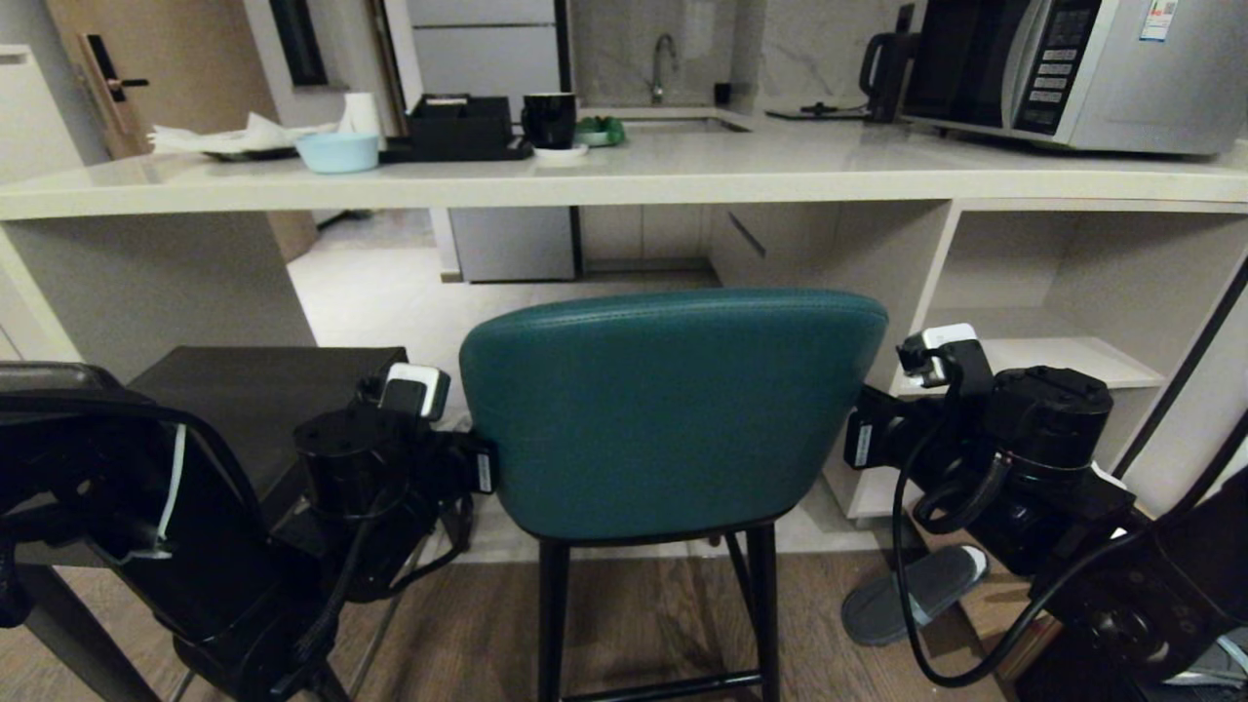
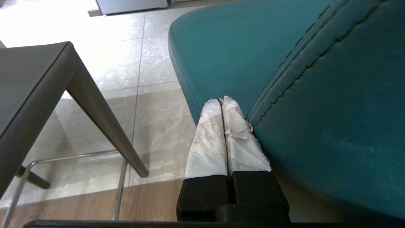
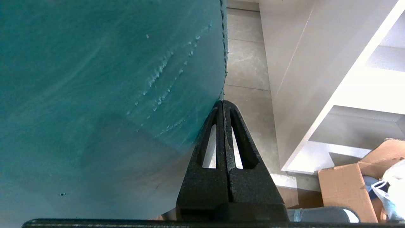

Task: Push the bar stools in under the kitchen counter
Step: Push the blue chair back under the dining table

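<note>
The teal bar stool (image 1: 673, 409) stands in front of me with its curved back towards me, before the gap under the kitchen counter (image 1: 682, 175). My left gripper (image 2: 220, 101) is shut and empty, and its white-wrapped fingers (image 2: 208, 139) lie against the left side of the teal back (image 2: 316, 110). My right gripper (image 3: 223, 103) is shut and empty too, its black fingers against the right side of that back (image 3: 95, 95). The dark bar stool (image 1: 263, 390) stands to the left of the teal one, and its seat (image 2: 31, 79) shows in the left wrist view.
Open white shelves (image 1: 1053, 351) fill the counter's right end, a grey panel (image 1: 146, 283) its left. A grey slipper (image 1: 916, 590) and a cardboard box (image 3: 345, 186) lie on the floor at the right. A microwave (image 1: 1072, 68), a blue bowl (image 1: 336, 151) and a mug (image 1: 549, 119) are on the worktop.
</note>
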`<state>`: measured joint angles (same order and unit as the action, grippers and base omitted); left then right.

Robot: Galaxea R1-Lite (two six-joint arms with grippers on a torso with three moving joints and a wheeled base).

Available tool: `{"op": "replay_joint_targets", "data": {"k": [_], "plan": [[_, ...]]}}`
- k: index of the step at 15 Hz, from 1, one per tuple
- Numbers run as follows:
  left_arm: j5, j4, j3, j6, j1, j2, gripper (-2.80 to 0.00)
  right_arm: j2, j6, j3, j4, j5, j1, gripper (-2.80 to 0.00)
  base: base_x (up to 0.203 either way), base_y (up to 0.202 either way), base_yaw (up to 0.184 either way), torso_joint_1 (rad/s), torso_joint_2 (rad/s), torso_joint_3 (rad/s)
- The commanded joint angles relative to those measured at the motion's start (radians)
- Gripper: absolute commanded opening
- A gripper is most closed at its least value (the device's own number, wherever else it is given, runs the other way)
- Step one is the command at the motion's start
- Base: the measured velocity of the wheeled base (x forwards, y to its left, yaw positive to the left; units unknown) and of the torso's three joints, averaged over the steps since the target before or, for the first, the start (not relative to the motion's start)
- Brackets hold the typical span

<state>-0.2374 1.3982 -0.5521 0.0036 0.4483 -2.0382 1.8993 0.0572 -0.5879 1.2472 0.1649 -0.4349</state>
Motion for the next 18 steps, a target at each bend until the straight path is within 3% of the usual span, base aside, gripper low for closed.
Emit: {"op": "replay_joint_targets", "data": {"k": [1, 7, 11, 14, 18], "plan": [[-0.006, 0.013, 0.0, 0.001, 0.0, 0.012, -2.8, 0.001, 0.0, -0.003, 0.011, -0.002, -0.001, -2.8, 0.0, 0.0, 0.0, 0.0, 0.0, 0.0], [-0.006, 0.01, -0.026, 0.03, -0.004, -0.003, -2.8, 0.02, -0.004, -0.003, 0.014, -0.005, 0.001, -2.8, 0.0, 0.0, 0.0, 0.0, 0.0, 0.0], [-0.005, -0.016, -0.125, 0.088, -0.015, -0.024, -2.8, 0.028, -0.007, 0.006, 0.014, -0.007, 0.004, -2.8, 0.0, 0.0, 0.0, 0.0, 0.0, 0.0], [-0.005, -0.085, -0.189, 0.097, -0.016, -0.018, -2.8, 0.03, -0.005, 0.006, 0.014, -0.007, 0.004, -2.8, 0.0, 0.0, 0.0, 0.0, 0.0, 0.0], [-0.006, -0.08, -0.134, 0.093, -0.009, -0.011, -2.8, 0.03, -0.006, 0.008, 0.021, -0.006, 0.024, -2.8, 0.0, 0.0, 0.0, 0.0, 0.0, 0.0]]}}
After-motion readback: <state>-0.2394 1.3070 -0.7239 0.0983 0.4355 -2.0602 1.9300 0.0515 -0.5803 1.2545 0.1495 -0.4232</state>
